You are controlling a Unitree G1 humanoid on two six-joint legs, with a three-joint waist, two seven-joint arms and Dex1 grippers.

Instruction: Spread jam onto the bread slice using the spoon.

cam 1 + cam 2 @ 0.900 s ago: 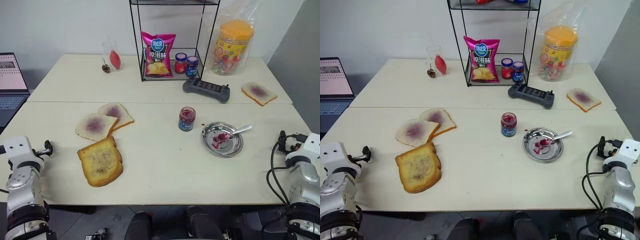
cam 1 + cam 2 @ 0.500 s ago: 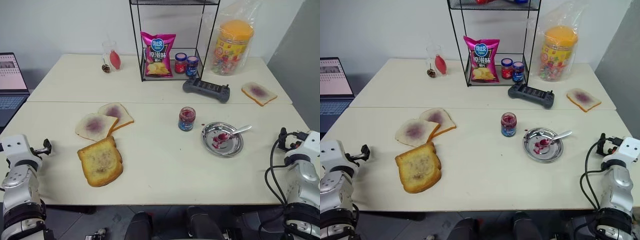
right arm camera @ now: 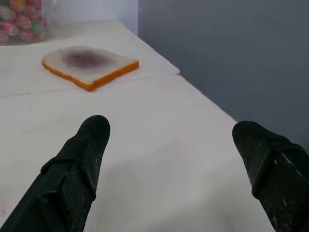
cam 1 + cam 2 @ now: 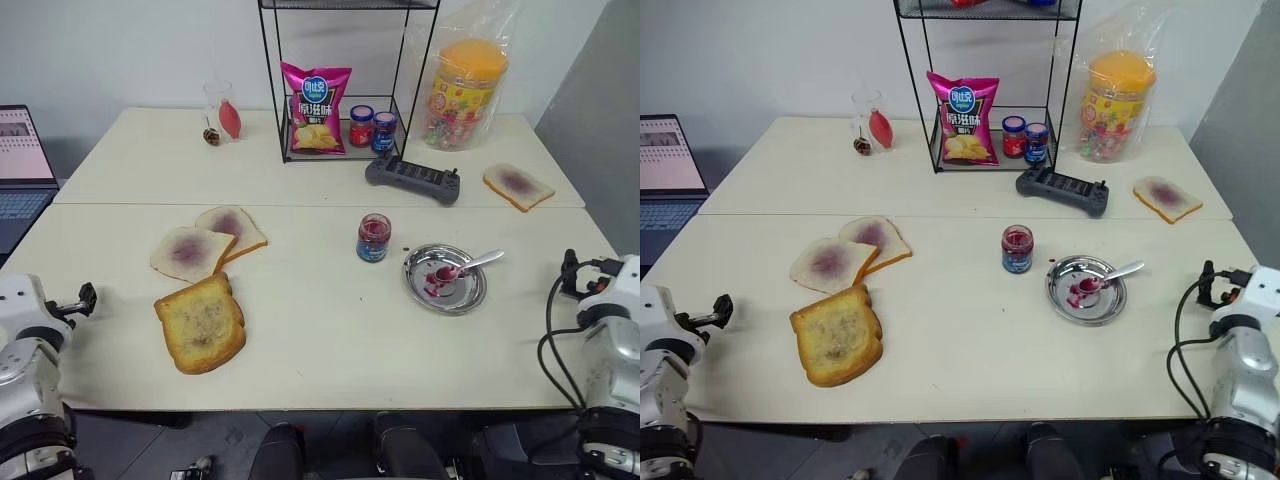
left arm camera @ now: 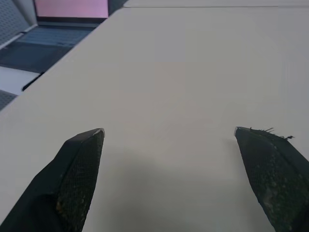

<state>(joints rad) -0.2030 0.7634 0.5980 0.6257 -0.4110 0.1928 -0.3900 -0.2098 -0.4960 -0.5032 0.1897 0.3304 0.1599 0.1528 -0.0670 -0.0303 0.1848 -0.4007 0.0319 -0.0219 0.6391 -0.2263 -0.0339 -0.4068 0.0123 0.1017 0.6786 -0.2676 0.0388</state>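
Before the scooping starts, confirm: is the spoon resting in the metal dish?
Yes, the spoon lies with its jam-smeared bowl inside the metal dish and its handle propped over the rim.

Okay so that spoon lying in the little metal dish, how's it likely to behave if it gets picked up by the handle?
The spoon looks like stiff, thin metal, so it probably won't flex. Its slim, shiny handle pokes past the rim of the dish and may be slippery and apt to pivot in a pinch. Jam coats the bowl end, so tilting it could drip, and lifting might nudge the light-looking dish.
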